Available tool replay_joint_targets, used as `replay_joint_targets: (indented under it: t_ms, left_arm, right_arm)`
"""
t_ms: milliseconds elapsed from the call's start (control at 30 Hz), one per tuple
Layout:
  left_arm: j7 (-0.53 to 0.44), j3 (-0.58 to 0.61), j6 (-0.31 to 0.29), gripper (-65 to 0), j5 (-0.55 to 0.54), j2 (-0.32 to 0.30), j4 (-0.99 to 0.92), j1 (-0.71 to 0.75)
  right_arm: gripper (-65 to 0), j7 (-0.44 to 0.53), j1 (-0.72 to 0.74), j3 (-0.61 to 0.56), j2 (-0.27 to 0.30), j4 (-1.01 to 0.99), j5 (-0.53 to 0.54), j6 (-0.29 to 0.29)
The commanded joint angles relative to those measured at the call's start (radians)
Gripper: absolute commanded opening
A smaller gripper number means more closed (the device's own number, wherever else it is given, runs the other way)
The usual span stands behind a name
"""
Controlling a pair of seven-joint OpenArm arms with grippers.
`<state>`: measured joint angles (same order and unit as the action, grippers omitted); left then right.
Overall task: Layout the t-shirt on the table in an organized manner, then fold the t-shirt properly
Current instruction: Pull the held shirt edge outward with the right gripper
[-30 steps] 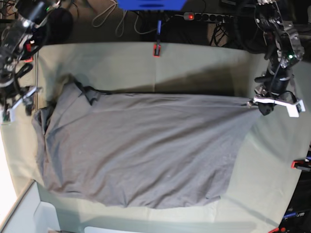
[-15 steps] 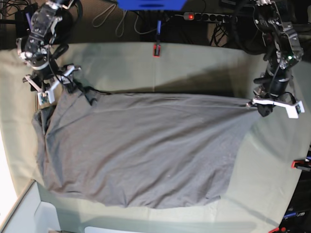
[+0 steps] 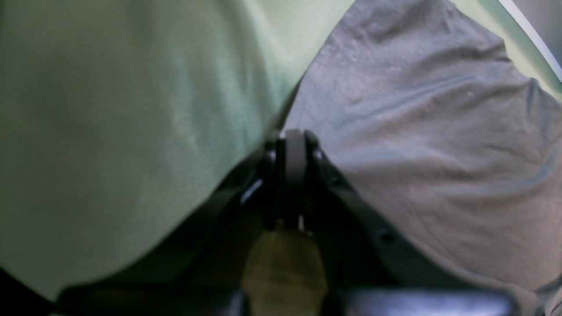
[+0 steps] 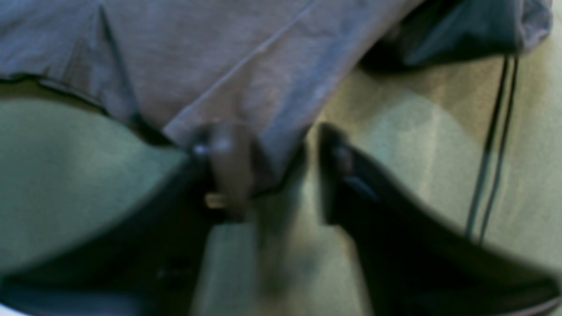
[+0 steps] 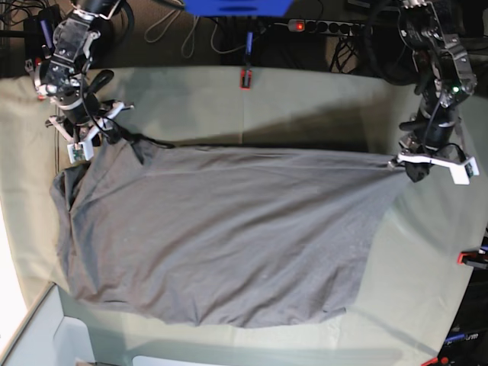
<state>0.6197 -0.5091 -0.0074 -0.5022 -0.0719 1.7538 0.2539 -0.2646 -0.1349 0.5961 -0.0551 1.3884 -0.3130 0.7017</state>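
I'm still in the laying-out step, as I read it: the t-shirt (image 5: 221, 232) is spread wide over the table (image 5: 305, 99), but its far edge runs taut between my two arms while the near hem sags unevenly, so nothing is ready for folding yet. The shirt covers most of the green cloth's middle, with its collar end toward the base view's left and its hem corner toward the right. My left gripper (image 5: 415, 166) sits at that right-hand corner, jaws pressed together on the t-shirt's edge; the left wrist view shows the grey fabric fanning away from the closed tips, with bare cloth beside them. My right gripper (image 5: 91, 133) is down at the shoulder near the collar. In the blurred right wrist view its jaws stand narrowly parted, with a flap of shirt shoulder lying between them and against one finger (image 4: 224, 162), so I would not call it a firm hold. My next move, I judge, needs that pinch secured before I pull both ends apart to flatten the far edge.
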Motion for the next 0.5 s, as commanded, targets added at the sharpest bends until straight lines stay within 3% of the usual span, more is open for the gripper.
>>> replay_joint_targets:
  t_ms: [0,33,133,300,467]
  left_arm:
    - [-0.025,-0.003,-0.004,-65.0,-0.003,-0.010,0.015,-0.008]
    - [-0.025,-0.001,-0.004,-65.0,-0.003,-0.010,0.015,-0.008]
    - [-0.025,-0.001,-0.004,-65.0,-0.003,-0.010,0.015,-0.008]
    - [-0.025,0.000,-0.004,-65.0,-0.003,-0.010,0.015,-0.008]
    - [-0.025,0.000,-0.004,-65.0,-0.003,-0.010,0.015,0.000]
  right_arm:
    - [-60.5,0.024,-0.007,0.003,0.005,0.019,0.013,-0.004]
    - [-65.0,0.027,-0.016,0.002,0.005,0.032,0.013,-0.004]
    - [-65.0,0.029,-0.061,0.002,-0.004,0.095,0.016,-0.004]
    - [-65.0,0.031,-0.171,0.008,-0.078,0.280,0.022,-0.004]
    - [-65.0,0.023,-0.340,-0.008,-0.102,0.506,0.199,-0.004]
